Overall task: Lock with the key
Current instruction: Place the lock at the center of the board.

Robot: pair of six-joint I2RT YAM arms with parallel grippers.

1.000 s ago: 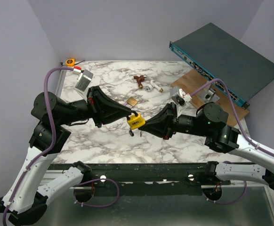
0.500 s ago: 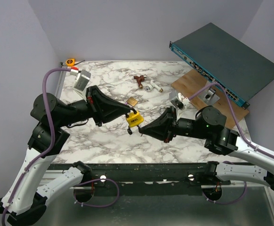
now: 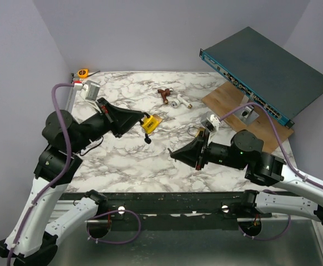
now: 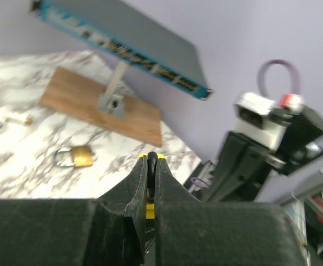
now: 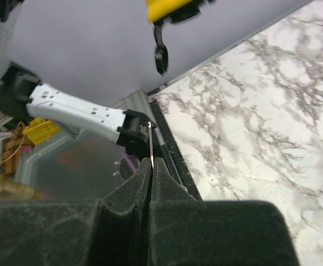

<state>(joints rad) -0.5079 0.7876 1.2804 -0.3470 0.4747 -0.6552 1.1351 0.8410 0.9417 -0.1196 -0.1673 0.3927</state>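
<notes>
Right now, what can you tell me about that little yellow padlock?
The padlock is small, with a yellow body and a dark shackle. The left end effector is shut on the shackle and holds it in the air above the marble table. A small dark piece dangles from its underside; whether that is a key I cannot tell. Nothing else touches it: the right end effector sits apart, nearer the front edge.
</notes>
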